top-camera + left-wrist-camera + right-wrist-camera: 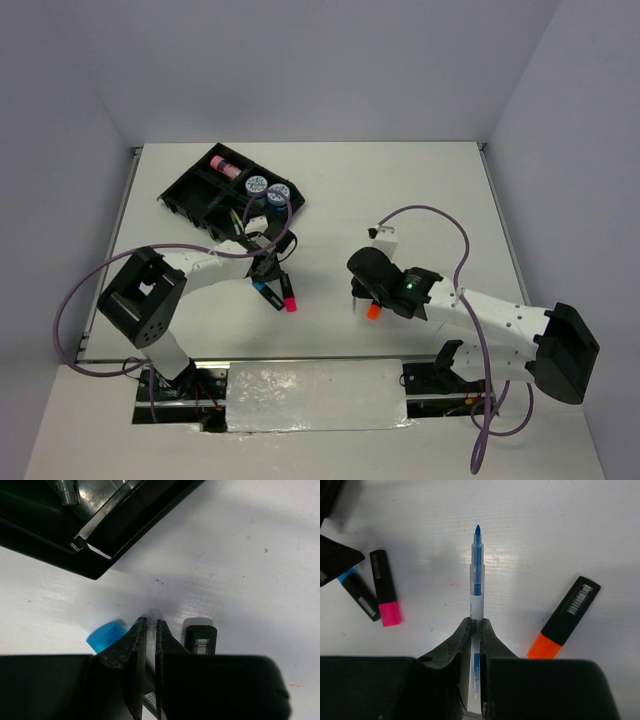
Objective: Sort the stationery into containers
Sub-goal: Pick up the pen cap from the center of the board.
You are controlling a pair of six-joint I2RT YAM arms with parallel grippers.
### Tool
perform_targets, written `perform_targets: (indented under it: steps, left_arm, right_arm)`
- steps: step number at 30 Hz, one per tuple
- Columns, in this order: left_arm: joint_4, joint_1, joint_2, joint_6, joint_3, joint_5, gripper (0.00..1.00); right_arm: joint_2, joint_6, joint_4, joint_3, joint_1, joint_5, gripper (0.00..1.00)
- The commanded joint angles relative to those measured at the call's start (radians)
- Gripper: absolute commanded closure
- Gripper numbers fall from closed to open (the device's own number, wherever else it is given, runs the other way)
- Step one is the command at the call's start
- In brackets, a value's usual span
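Top view: the tray (178,192) sits at the table's 10 o'clock. The left gripper (270,270) hovers near its 5 o'clock corner, and the right gripper (362,298) is well apart at 3 o'clock.

Left wrist view: the jaws are closed on something thin. A blue highlighter (106,636) lies at 9 o'clock. The jaws pinch something transparent, but exactly what it is cannot be told.

Right wrist view: the jaws are clamped on a blue pen (477,575) with its tip at 12 o'clock. The step is likely transport. Next move: carry the pen to the tray, then release it.

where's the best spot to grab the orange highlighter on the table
Take the orange highlighter by its black barrel, about mid-length, coming straight down and closing across its narrow width. It lies flat on the table with bare surface along both long sides, and the barrel is its longest straight stretch.
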Motion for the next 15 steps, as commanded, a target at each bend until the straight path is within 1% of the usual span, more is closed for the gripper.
perform_targets:
  steps: [1,2,3,5,6,8,9,11,12,13,15]
  left_arm:
    - [0.027,-0.005,0.013,-0.013,-0.032,0.043,0.96]
    - [0.028,-0.003,0.003,-0.004,-0.029,0.048,0.98]
    - [0.028,-0.005,-0.007,-0.001,-0.024,0.057,1.00]
    - [0.038,-0.006,-0.064,0.016,-0.015,0.071,1.00]
    - [0.076,-0.008,-0.093,0.025,-0.015,0.098,1.00]
    - [0.135,-0.014,-0.199,0.061,-0.022,0.131,1.00]
    - [0.203,-0.020,-0.278,0.071,-0.026,0.164,1.00]
    - [0.281,-0.029,-0.363,0.092,-0.049,0.191,1.00]
    - [0.326,-0.038,-0.406,0.101,-0.064,0.201,1.00]
    - [0.466,-0.054,-0.496,0.127,-0.113,0.244,1.00]
    - [0.627,-0.074,-0.592,0.136,-0.182,0.302,1.00]
  right_arm:
    - [-0.044,-0.027,0.073,-0.012,-0.004,-0.020,1.00]
    - [-0.061,-0.041,0.090,-0.023,-0.005,-0.033,1.00]
    - [-0.073,-0.080,0.142,-0.034,-0.004,-0.078,1.00]
    - [-0.116,-0.131,0.211,-0.069,-0.004,-0.146,1.00]
    - [-0.130,-0.168,0.275,-0.081,-0.002,-0.210,1.00]
    - [-0.187,-0.194,0.341,-0.130,0.015,-0.256,1.00]
    - [-0.207,-0.205,0.404,-0.146,0.022,-0.293,1.00]
    - [-0.262,-0.198,0.443,-0.186,0.042,-0.318,1.00]
    - [-0.280,-0.194,0.505,-0.198,0.056,-0.324,1.00]
    - [-0.316,-0.191,0.536,-0.209,0.071,-0.336,1.00]
    - [-0.350,-0.188,0.628,-0.243,0.128,-0.344,1.00]
